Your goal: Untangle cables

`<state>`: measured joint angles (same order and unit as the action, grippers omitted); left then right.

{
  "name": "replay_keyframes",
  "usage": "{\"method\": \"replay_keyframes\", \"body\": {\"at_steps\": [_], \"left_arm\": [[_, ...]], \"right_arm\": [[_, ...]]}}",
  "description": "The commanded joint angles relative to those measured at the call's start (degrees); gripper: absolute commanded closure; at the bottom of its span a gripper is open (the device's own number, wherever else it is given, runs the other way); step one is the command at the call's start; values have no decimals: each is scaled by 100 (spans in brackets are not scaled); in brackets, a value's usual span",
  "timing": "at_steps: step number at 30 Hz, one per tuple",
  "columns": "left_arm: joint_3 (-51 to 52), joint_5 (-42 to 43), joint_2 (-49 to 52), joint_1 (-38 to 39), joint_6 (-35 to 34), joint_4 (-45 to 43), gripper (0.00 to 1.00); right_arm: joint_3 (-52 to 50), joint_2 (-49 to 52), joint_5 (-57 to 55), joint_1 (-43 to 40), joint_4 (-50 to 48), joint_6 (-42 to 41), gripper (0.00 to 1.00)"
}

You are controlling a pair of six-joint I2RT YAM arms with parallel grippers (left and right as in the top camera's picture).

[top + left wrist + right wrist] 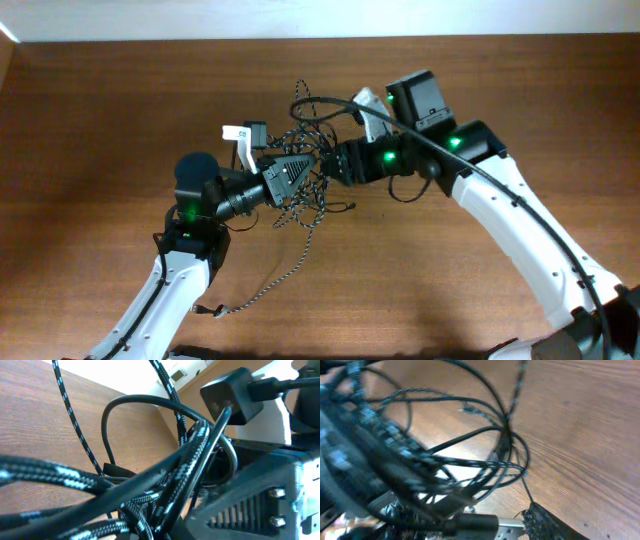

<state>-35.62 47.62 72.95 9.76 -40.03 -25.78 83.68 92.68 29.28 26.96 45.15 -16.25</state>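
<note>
The cables [308,128] form a tangled bunch at the table's middle, between my two grippers. My left gripper [303,170] is shut on the bunch from the left. In the left wrist view the speckled braided cable [196,452] and the plain black cable [142,399] cross right at its jaws [160,531]. My right gripper [336,160] reaches into the tangle from the right. In the right wrist view a black plug with a metal tip [487,524] lies across its jaws [487,531], against a textured fingertip [546,523]. The other finger is lost in blur.
One braided strand [287,262] trails from the tangle toward the near left and ends in a small plug [214,310]. The white arms and their thick black wiring [470,168] crowd the centre and right. Bare brown wood [90,120] lies to the left.
</note>
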Motion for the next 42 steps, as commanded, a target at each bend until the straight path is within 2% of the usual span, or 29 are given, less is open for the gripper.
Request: {"method": "replay_keyframes", "body": {"at_steps": [1, 2, 3, 4, 6, 7, 9, 10, 13, 16, 17, 18, 19, 20, 21, 24, 25, 26, 27, 28, 29, 30, 31, 32, 34, 37, 39, 41, 42], "left_arm": [[-15, 144, -66, 24, 127, -33, 100], [-15, 323, -66, 35, 125, -70, 100], [-15, 809, -66, 35, 127, -227, 100], [-15, 1375, -66, 33, 127, -564, 100], [-15, 2509, -66, 31, 129, -1473, 100], [-15, 2721, -66, 26, 133, -1488, 100], [-15, 2942, -66, 17, 393, -1172, 100], [-15, 2957, -66, 17, 562, -973, 100], [-13, 2951, -66, -72, 1182, -125, 100], [-13, 2949, -66, -595, 1408, 492, 99], [-13, 2903, -66, -721, 1403, 516, 94], [-13, 2643, -66, -796, 1399, 514, 82], [-13, 2455, -66, -789, 1399, 514, 81], [-13, 2271, -66, -789, 1399, 507, 94], [-15, 2052, -66, -791, 1401, 511, 99], [-15, 866, -66, -800, 1399, 557, 100], [-13, -22, -66, -872, 1340, 789, 100], [-15, -737, -66, -953, 966, 1071, 100], [-13, -925, -66, -984, 793, 1180, 100], [-15, -763, -66, -962, 793, 1163, 100], [-15, -402, -66, -940, 739, 1082, 100], [-15, -212, -66, -940, 522, 990, 100], [-15, 205, -66, -940, 566, 664, 100], [-15, 590, -66, -940, 863, 350, 100], [-15, 1071, -66, -940, 1036, -372, 100], [-13, 1095, -66, -933, 1036, -367, 100], [-15, 1119, -66, -844, 1036, -369, 100], [-13, 1156, -66, -837, 1036, -326, 100], [-13, 1158, -66, -837, 1038, -310, 100]], "right_arm": [[52, -24, -1239, 323, -507, -826, 46], [52, 11, -1648, 420, -671, -833, 53], [52, 131, -2522, 560, -833, -1235, 68], [52, 249, -3027, 608, -868, -1416, 78], [52, 546, -4380, 533, -920, -1429, 80], [55, 542, -4819, 450, -870, -1488, 80], [63, 243, -5563, -140, -634, -1620, 71], [63, 129, -5685, -428, -514, -1622, 71], [63, -345, -5530, -2188, 195, -1620, 71], [63, -540, -4999, -3099, 439, -1620, 69], [63, -551, -4155, -3327, 435, -1617, 67], [63, -551, -3578, -3416, 439, -1615, 66], [63, -551, -3248, -3416, 446, -1565, 64], [63, -555, -2693, -3412, 487, -1314, 61], [63, -581, -2632, -3412, 595, -1263, 58], [66, -772, -3340, -3414, 774, -1252, 51], [66, -933, -4162, -3416, 920, -1274, 46], [63, -1025, -4164, -3416, 953, -1274, 45], [63, -1091, -3709, -3416, 949, -1274, 40], [63, -1075, -2275, -3410, 968, -1255, 37], [63, -1056, -1554, -3410, 1016, -1152, 38], [63, -1036, -680, -3410, 1067, -828, 39], [63, -1025, 863, -3399, 1169, -166, 41], [61, -1023, 1416, -3364, 1272, 39, 41], [31, -1008, 1530, -2824, 1620, 42, 42], [20, -789, 282, -1443, 1169, -472, 42], [20, -529, -271, -605, 492, -527, 53], [20, -195, -302, 15, 26, -931, 56], [20, -72, -302, 170, -170, -1132, 66]]}}
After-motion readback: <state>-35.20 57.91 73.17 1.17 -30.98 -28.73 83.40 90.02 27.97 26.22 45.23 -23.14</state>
